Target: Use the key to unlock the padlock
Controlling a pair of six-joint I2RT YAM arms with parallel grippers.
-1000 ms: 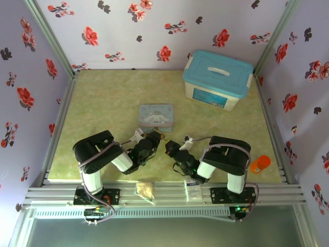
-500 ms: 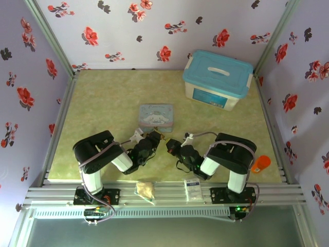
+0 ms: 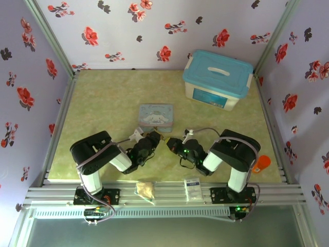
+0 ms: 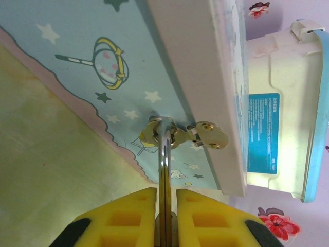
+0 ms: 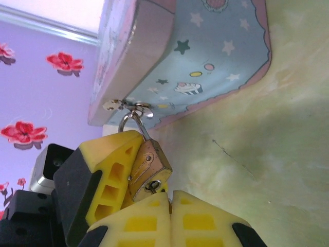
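Observation:
The brass padlock [image 5: 149,165] hangs by its silvery shackle [image 4: 164,154] from the hasp [image 4: 207,135] of the cartoon tin [image 3: 156,114]. My left gripper [image 4: 166,193] is shut on the padlock, with a yellow finger [image 5: 110,170] against the brass body. My right gripper [image 5: 171,206] is shut just below the padlock's keyhole end. A dark grey bit of the key [image 5: 156,186] shows between its tips and the keyhole; the rest of the key is hidden. In the top view both grippers, left [image 3: 156,138] and right [image 3: 173,144], meet in front of the tin.
A white bin with a blue lid [image 3: 218,78] stands at the back right. An orange object [image 3: 260,163] lies by the right rail. Two small packets [image 3: 145,189] [image 3: 193,188] rest on the front rail. The tin's side wall [image 5: 205,56] is close above the grippers.
My right gripper has turned at the padlock, its arm swinging round. The left arm has hardly moved.

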